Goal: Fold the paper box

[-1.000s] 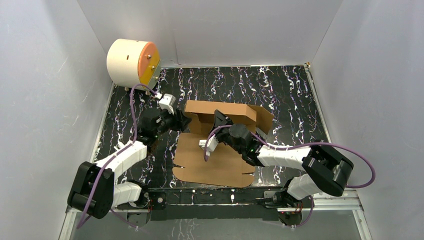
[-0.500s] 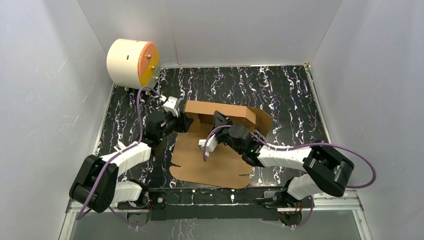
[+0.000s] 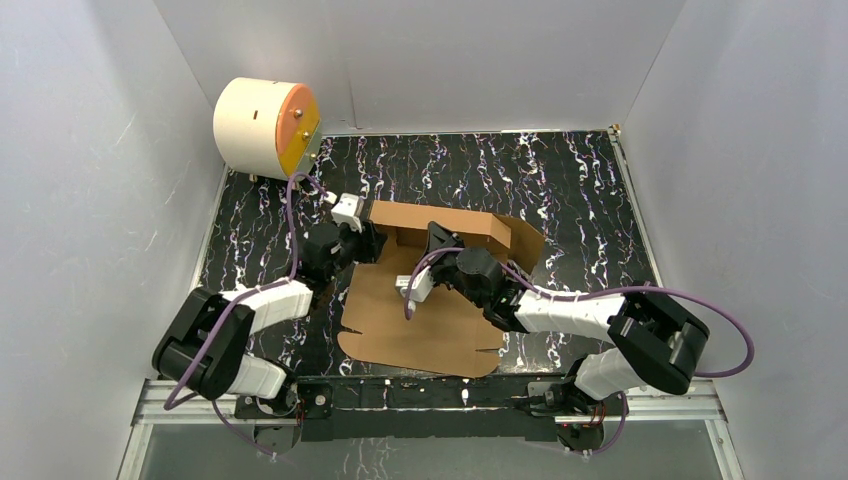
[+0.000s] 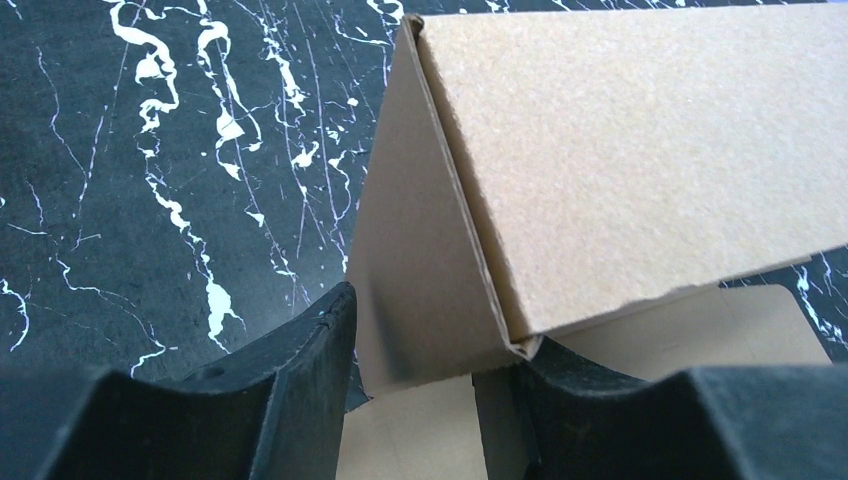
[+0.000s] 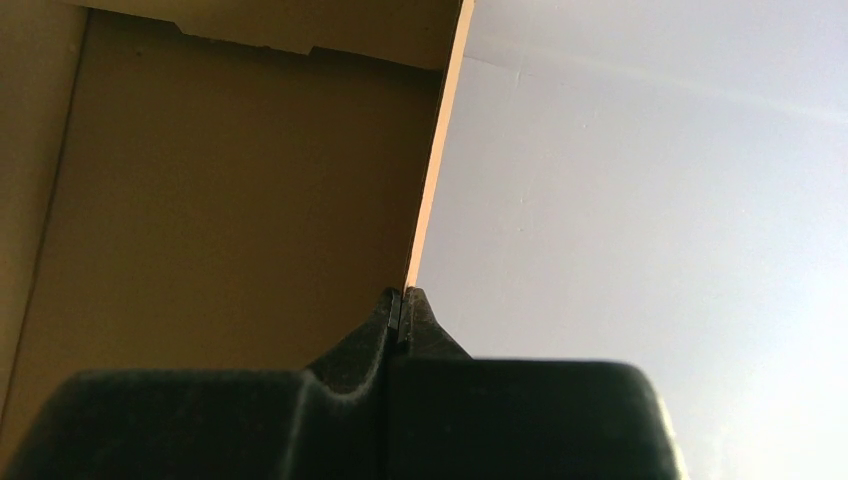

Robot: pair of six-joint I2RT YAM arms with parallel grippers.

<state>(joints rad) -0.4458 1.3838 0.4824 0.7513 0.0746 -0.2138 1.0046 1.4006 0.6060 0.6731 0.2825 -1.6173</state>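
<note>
The paper box (image 3: 420,322) is brown cardboard in the middle of the table, with a flat panel toward me and a raised back wall with flaps. My left gripper (image 3: 367,243) is at the box's left end. In the left wrist view (image 4: 430,385) its jaws are open and straddle the lower corner of the upright end flap (image 4: 420,260). My right gripper (image 3: 437,242) is inside the box at the back wall. In the right wrist view (image 5: 404,305) its jaws are shut on the thin edge of a cardboard panel (image 5: 220,200).
A cream cylinder with an orange face (image 3: 265,125) stands at the back left corner. The black marbled tabletop (image 3: 570,180) is enclosed by white walls on three sides. Purple cables trail from both arms.
My left gripper has moved slightly right and down at the box's left end flap. The flat panel has slid slightly left. My right gripper has hardly moved.
</note>
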